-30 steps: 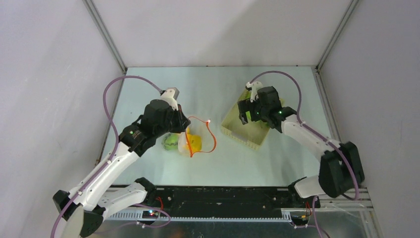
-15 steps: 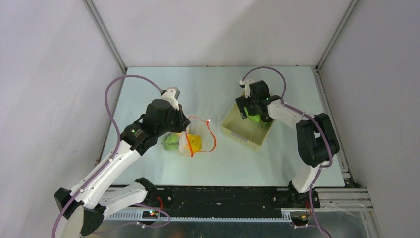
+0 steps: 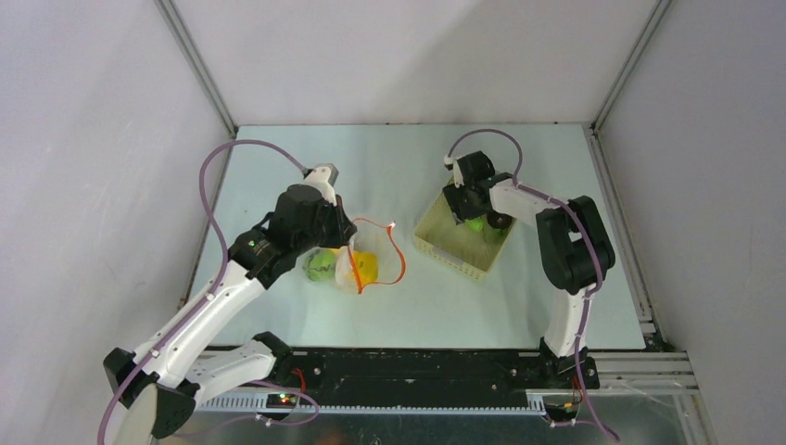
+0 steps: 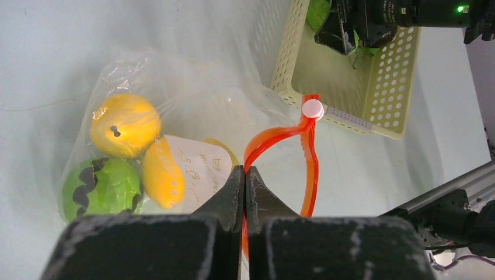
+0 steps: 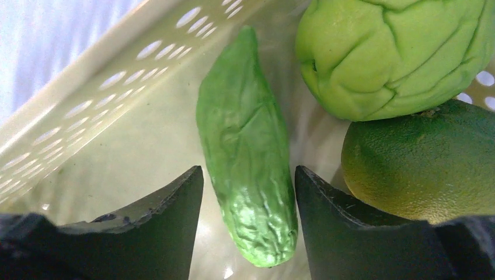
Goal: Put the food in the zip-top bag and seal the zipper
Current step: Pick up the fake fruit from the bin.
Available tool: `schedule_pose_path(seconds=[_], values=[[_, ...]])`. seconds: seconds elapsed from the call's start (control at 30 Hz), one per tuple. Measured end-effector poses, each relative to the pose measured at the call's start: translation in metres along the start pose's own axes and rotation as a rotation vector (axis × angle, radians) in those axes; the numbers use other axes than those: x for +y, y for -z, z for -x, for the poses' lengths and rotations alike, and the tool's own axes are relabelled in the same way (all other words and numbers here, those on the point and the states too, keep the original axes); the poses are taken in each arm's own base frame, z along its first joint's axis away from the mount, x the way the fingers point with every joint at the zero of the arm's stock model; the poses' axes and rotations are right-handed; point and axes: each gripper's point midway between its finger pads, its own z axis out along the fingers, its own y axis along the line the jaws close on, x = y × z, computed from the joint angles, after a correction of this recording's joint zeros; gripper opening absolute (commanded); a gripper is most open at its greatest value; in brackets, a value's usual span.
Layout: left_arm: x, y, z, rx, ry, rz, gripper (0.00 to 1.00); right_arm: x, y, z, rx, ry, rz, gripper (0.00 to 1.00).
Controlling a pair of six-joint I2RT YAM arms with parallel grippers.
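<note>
We find the zip-top bag (image 4: 192,111) lying slack and crumpled, clear, its white label (image 4: 201,169) facing up. Its zipper (image 4: 309,157), a thin red-orange strip carrying a white slider (image 4: 313,108), stands lifted in an open loop. The mouth is unsealed.

Inside the bag we count at least three pieces of food, pressed together:
- a round yellow fruit (image 4: 125,124)
- a green piece with dark jagged markings (image 4: 102,188)
- an elongated yellow-orange piece (image 4: 162,178)

Three more pieces lie outside the bag, in the pale yellow basket (image 4: 385,87):
- a long wrinkled green gourd (image 5: 248,157), flat on the basket floor
- a light green leafy ball (image 5: 391,52)
- a dark green round fruit (image 5: 426,163), touching the leafy ball
</note>
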Motion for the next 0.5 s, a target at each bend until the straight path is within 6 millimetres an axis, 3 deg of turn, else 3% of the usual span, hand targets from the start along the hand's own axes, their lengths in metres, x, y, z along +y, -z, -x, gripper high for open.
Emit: schedule_pose_path(seconds=[0.13, 0.37, 0.5], values=[[0.0, 0.001, 0.0, -0.001, 0.0, -0.002, 0.0, -0.002, -0.002, -0.002, 0.027, -0.008, -0.011, 0.3], [-0.001, 0.002, 0.001, -0.005, 0.0, -0.005, 0.0, -0.002, 0.003, -0.005, 0.046, -0.028, -0.017, 0.22], [-0.001, 0.003, 0.002, -0.01, 0.001, -0.008, 0.0, 0.001, 0.022, 0.0, 0.034, -0.048, -0.014, 0.21]])
